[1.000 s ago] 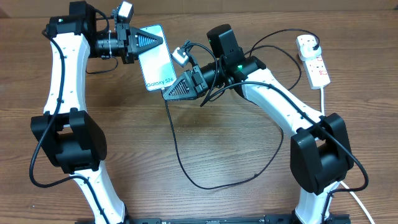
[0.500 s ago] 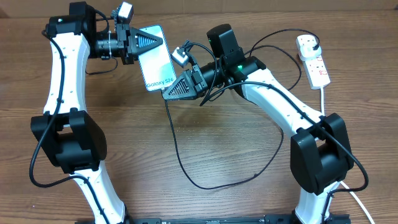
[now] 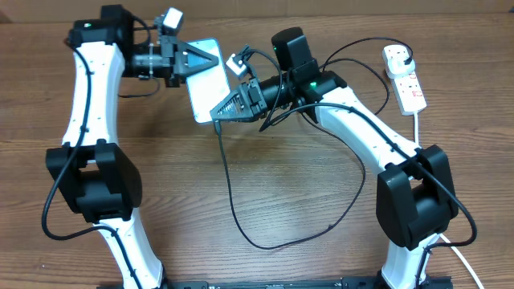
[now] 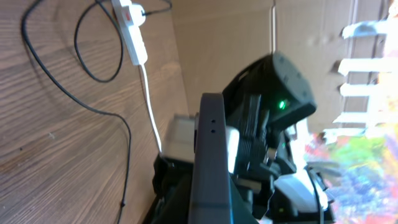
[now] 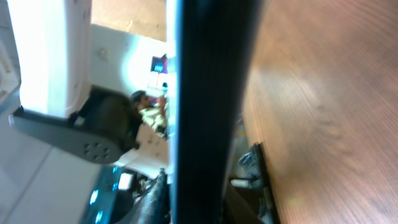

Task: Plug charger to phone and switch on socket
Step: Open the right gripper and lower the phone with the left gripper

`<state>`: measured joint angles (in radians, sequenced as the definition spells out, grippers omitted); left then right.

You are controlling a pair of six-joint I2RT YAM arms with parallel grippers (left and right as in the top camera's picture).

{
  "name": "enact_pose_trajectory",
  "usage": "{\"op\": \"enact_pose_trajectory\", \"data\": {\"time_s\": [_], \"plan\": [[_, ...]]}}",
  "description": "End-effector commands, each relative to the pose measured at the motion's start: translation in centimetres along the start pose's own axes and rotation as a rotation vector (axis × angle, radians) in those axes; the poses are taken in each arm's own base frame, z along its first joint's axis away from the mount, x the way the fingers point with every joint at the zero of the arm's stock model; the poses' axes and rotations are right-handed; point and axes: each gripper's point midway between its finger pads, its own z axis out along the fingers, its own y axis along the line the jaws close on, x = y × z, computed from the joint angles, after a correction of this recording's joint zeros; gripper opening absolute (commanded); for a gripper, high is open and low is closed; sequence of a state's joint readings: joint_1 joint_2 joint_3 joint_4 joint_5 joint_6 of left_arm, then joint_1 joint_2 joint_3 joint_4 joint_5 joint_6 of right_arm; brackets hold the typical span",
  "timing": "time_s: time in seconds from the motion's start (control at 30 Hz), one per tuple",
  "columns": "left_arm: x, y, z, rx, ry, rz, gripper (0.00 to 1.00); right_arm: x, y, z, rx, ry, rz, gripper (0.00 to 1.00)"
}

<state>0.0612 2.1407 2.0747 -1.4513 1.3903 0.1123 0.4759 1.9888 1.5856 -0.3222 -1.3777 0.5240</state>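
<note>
The socket (image 3: 408,83) lies at the far right of the table (image 3: 305,185), untouched. Plugging seems in hand: the left gripper (image 3: 207,58) clasps the phone (image 3: 205,88) aloft, and the right gripper (image 3: 218,114) is letting go of the charger (image 3: 225,160), which sits in the phone's lower edge.

Phone (image 3: 206,87) screen pale blue, frame light. Charger (image 3: 228,189) cable black, plug head (image 3: 395,54) white. Socket (image 3: 410,88) at far right white, with red switches and label. Table (image 3: 281,172) brown wood grain. Arms (image 3: 365,132) white with black joints; green light (image 3: 310,79) on the right one.
</note>
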Motion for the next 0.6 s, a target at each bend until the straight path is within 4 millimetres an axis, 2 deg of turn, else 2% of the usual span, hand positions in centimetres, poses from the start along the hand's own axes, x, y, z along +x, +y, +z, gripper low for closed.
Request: {"op": "enact_pose_trajectory", "data": {"time_s": [0.0,0.2,0.3,0.57], "plan": [[0.2,-0.8,0.5,0.022,0.011,0.021,0.04,-1.2,-0.4,-0.6,0.043,-0.043,-0.02,0.26],[-0.1,-0.6,-0.2,0.018,-0.007,0.018,0.04,-1.1,-0.3,-0.8,0.035,-0.04,-0.022,0.37],[-0.3,-0.1,-0.9,-0.003,-0.02,0.014,0.04,-1.4,-0.4,-1.6,0.036,-0.053,-0.02,0.43],[-0.1,2.7,-2.3,-0.153,-0.025,-0.018,0.04,-3.0,-1.3,-5.9,0.065,-0.142,-0.011,0.6]]}}
